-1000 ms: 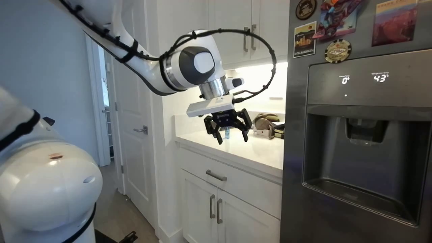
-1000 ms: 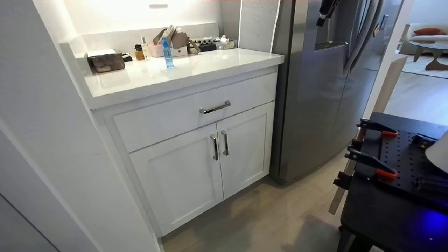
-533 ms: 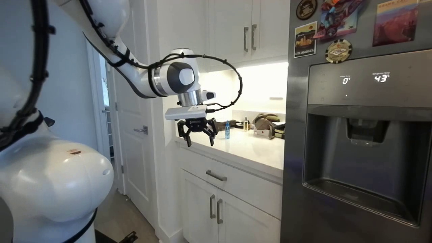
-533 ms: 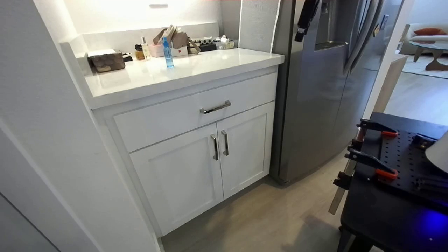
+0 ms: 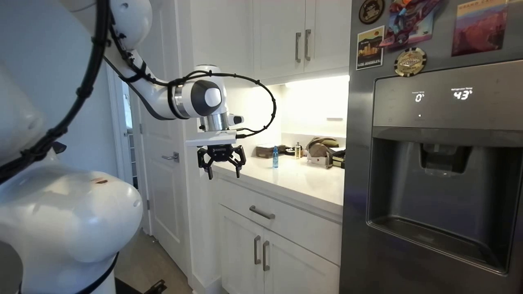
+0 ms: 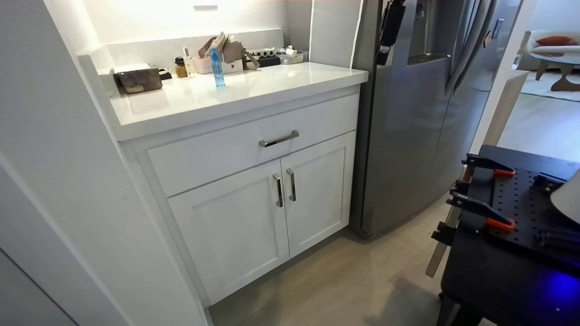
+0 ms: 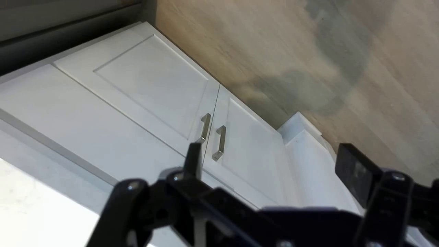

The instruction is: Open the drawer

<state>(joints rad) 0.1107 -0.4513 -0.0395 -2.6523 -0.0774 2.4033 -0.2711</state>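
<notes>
The wide white drawer is closed, flush in the cabinet under the counter; its front shows in both exterior views (image 5: 302,230) (image 6: 213,158). Its short silver bar handle (image 5: 262,212) (image 6: 278,138) lies horizontally across it. In the wrist view the drawer front (image 7: 89,123) runs diagonally, and its handle is hidden behind the gripper. My gripper (image 5: 224,176) is open and empty, pointing down, up and to the left of the handle in that exterior view and apart from it. In the wrist view the gripper (image 7: 270,154) has its fingers wide apart. Part of the gripper (image 6: 385,54) shows before the fridge.
Cabinet doors (image 5: 241,249) with vertical handles sit below the drawer. The white countertop (image 5: 302,179) above bears a blue bottle (image 5: 275,157) and several small items. A steel fridge (image 5: 429,253) stands beside the cabinet. A black table (image 6: 498,271) with clamps stands opposite.
My gripper has moved left and slightly down in an exterior view, away from over the counter. It shows lower and farther left in the exterior view with the black table. The drawer stays closed.
</notes>
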